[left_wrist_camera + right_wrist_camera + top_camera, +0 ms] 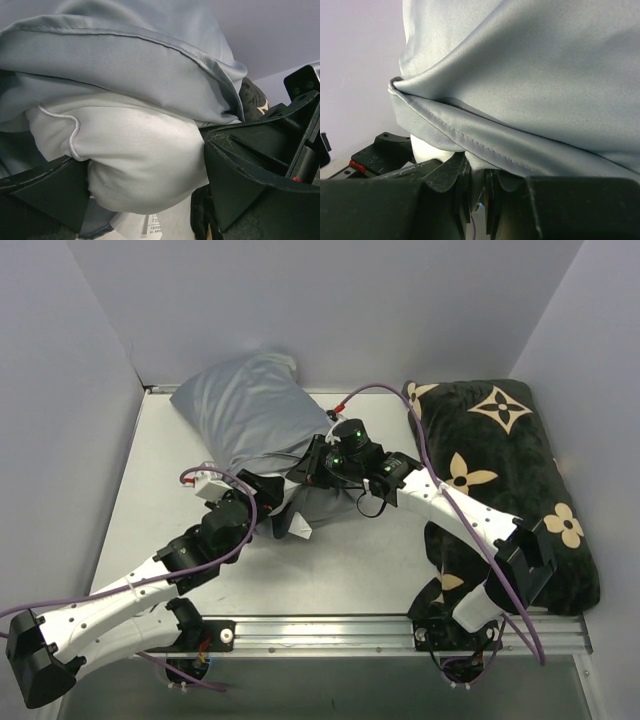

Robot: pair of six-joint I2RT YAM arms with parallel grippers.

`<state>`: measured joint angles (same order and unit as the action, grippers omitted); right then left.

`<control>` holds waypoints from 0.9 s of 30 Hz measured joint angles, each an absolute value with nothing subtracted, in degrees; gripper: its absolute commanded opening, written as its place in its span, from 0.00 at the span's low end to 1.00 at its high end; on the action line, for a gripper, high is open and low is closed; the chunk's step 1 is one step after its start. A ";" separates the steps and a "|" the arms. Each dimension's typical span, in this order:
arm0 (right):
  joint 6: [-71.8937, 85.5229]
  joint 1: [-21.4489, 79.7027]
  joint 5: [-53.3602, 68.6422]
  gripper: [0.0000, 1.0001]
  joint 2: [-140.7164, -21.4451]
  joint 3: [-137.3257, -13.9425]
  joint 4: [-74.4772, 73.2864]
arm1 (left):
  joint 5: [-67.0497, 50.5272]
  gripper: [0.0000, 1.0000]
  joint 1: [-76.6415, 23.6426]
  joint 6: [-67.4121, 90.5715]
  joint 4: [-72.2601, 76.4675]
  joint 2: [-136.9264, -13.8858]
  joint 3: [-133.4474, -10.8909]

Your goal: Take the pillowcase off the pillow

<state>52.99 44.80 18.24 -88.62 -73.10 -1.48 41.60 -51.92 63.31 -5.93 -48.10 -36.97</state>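
Observation:
The grey-blue pillowcase (pixel 240 410) covers most of the pillow and lies at the back of the table, left of centre. The white pillow (pixel 290 515) sticks out of its near, open end. My left gripper (pixel 262 502) is wide open around this bare pillow end. In the left wrist view the pillow (pixel 140 150) bulges between the two black fingers (pixel 245 170), with the pillowcase hem (pixel 150 55) above it. My right gripper (pixel 315 468) is shut on the pillowcase's edge just right of that. In the right wrist view the stitched hem (pixel 485 145) runs into the nearly closed jaws of the gripper (pixel 479 185).
A black cushion with tan flowers (pixel 510 480) fills the right side of the table, under my right arm. A white care label (pixel 297 528) hangs from the pillow end. Grey walls close in the left, back and right. A metal rail (pixel 330 630) runs along the front edge.

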 measured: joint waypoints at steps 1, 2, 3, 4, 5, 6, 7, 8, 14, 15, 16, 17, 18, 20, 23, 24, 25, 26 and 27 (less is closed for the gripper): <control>52.86 44.66 18.59 0.00 -88.62 -73.10 -1.43 | 41.60 0.82 -51.90 63.16 -5.65 -48.23 -36.95; 52.73 44.51 18.98 0.00 -88.60 -73.10 -1.28 | 41.58 0.77 -51.88 62.83 -5.02 -48.36 -36.80; 52.60 44.38 19.40 0.00 -88.60 -73.08 -1.04 | 41.58 0.71 -51.77 62.57 -4.34 -48.47 -36.53; 52.45 44.29 19.84 0.00 -88.60 -73.08 -0.80 | 41.52 0.66 -51.68 62.22 -3.53 -48.56 -36.18; 52.38 44.27 20.16 0.00 -88.60 -73.06 -0.60 | 41.39 0.57 -51.64 61.84 -2.94 -48.69 -36.01; 52.27 44.27 20.47 0.00 -88.60 -73.06 -0.54 | 41.25 0.51 -51.59 61.60 -2.44 -48.95 -35.94; 52.18 44.27 20.78 0.00 -88.60 -73.06 -0.45 | 41.01 0.47 -51.57 61.23 -1.72 -49.25 -35.94; 52.05 44.27 20.97 0.00 -88.60 -73.06 -0.40 | 40.75 0.35 -51.55 60.95 -1.15 -49.54 -35.94; 50.30 44.27 21.30 0.00 -88.60 -73.06 -0.69 | 39.29 0.00 -51.53 59.22 1.96 -50.76 -35.94; 49.76 44.27 21.19 0.00 -88.58 -73.06 -0.84 | 39.13 0.00 -51.48 58.83 2.00 -50.83 -35.94; 49.21 44.27 21.02 0.00 -88.49 -73.03 -1.15 | 38.87 0.00 -51.48 58.41 2.09 -50.87 -35.94; 48.62 44.27 20.67 0.00 -88.33 -73.03 -1.58 | 38.54 0.00 -51.48 57.98 2.20 -50.96 -35.94; 48.05 44.29 20.23 0.02 -88.03 -72.88 -1.96 | 38.22 0.00 -51.51 57.65 2.44 -51.11 -35.94; 46.89 44.29 19.16 0.20 -87.05 -72.23 -2.85 | 37.12 0.00 -51.70 57.12 2.85 -51.51 -35.99; 44.75 44.51 16.62 0.47 -84.14 -70.81 -5.87 | 36.88 0.00 -52.12 56.01 2.68 -52.21 -36.45; 43.97 44.71 15.81 0.57 -82.78 -70.39 -7.33 | 36.93 0.00 -52.12 55.68 2.70 -52.45 -36.56; 43.24 44.99 14.68 0.62 -81.47 -70.15 -8.62 | 36.93 0.00 -52.14 55.29 2.63 -52.64 -36.62; 42.46 45.10 13.50 0.65 -80.18 -70.13 -9.65 | 36.91 0.00 -52.18 55.02 2.44 -52.80 -36.64; 41.54 45.23 12.27 0.71 -78.96 -70.13 -10.35 | 36.91 0.00 -52.21 54.81 2.17 -52.95 -36.64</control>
